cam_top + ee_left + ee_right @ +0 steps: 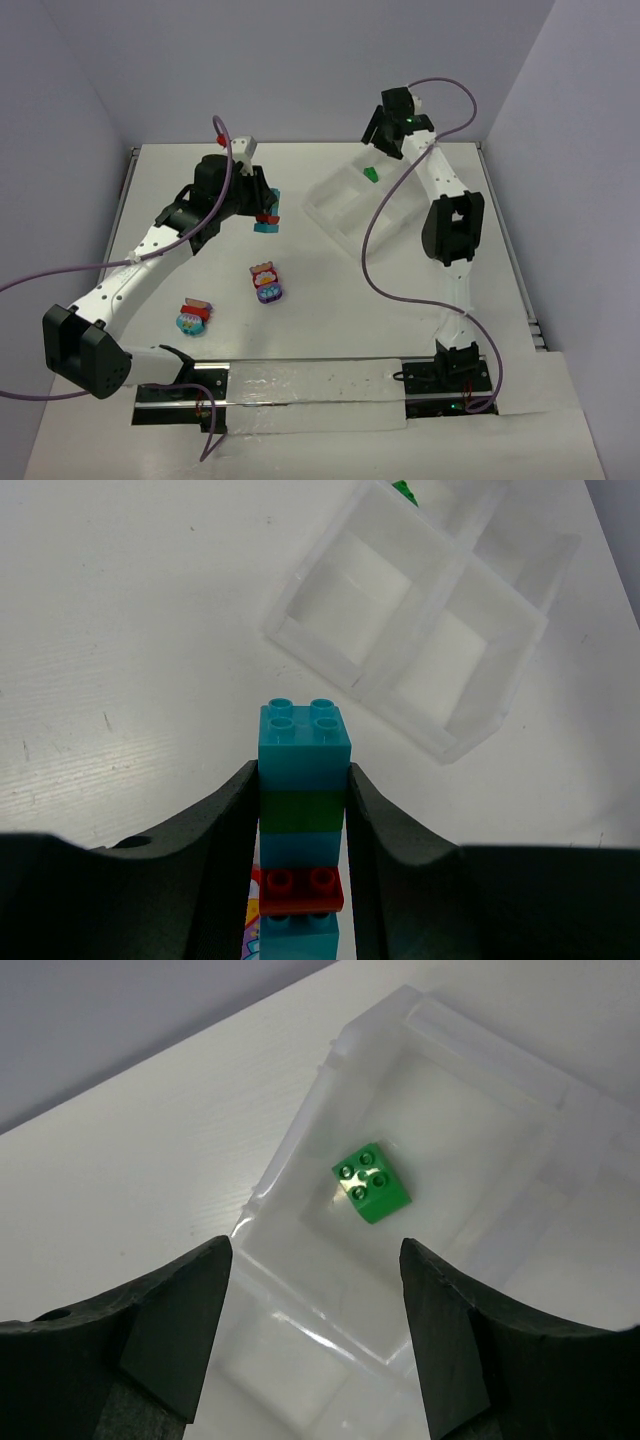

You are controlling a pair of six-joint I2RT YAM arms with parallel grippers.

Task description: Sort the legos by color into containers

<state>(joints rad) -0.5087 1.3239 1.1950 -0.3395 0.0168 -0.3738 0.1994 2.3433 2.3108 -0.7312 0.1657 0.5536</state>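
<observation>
A clear four-section tray (335, 205) sits at the back right of the table. One green lego (371, 173) (372, 1182) lies in its far compartment. My right gripper (384, 146) (315, 1260) hangs open above that compartment, with nothing between its fingers. My left gripper (262, 205) (303, 780) is shut on a stacked clump of teal, green and red legos (303, 780) (268, 215), held left of the tray (420, 630). Two more clumps lie on the table: a purple and pink one (267, 282) and a teal and red one (192, 317).
Purple cables loop from both arms over the table. A white strip (310, 385) lies along the near edge between the arm bases. Walls close the table at the back and on both sides.
</observation>
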